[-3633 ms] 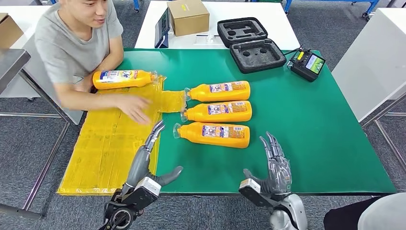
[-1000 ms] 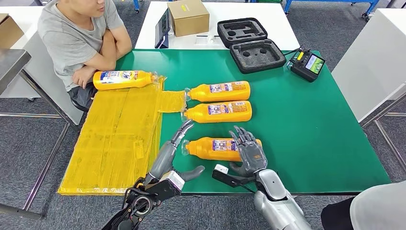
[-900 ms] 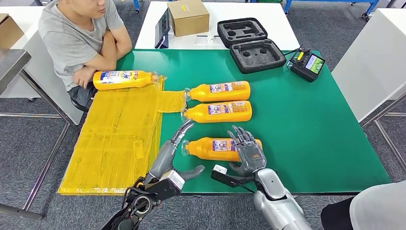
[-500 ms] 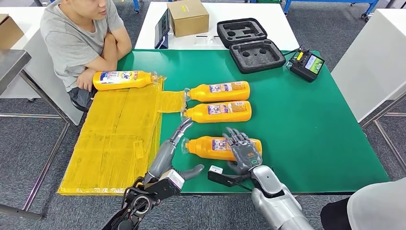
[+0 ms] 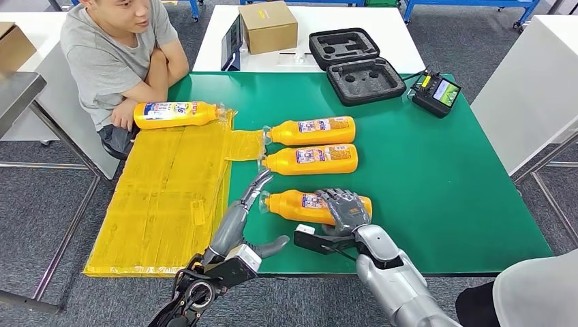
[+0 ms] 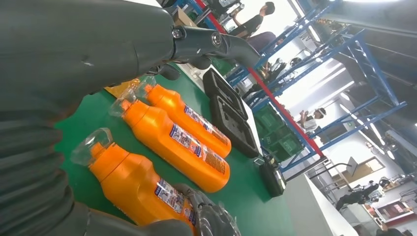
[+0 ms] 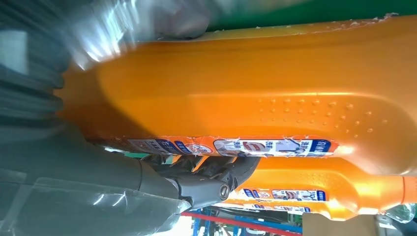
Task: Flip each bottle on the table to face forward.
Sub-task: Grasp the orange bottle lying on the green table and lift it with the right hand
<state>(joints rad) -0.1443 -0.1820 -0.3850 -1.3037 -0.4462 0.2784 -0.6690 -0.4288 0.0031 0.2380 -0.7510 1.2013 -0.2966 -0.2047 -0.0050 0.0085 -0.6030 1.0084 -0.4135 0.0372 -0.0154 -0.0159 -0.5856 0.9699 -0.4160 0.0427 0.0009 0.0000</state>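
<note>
On the green bench (image 5: 436,197), nearest the robot, the front bottle (image 5: 300,205) lies gripped by the right hand (image 5: 346,210). The left hand (image 5: 240,216), fingers spread and empty, waits beside its cap. Next, I judge, roll it label-up.

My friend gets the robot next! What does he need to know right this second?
Right robot hand: gripping the nearest orange bottle on the green table.
Left robot hand: open, fingertips by that bottle's clear cap.
Two more orange bottles lie behind it; a fourth lies on the yellow sheet beside the person.
Done: nearest bottle grasped.
Left: turn it, then check the others.
</note>
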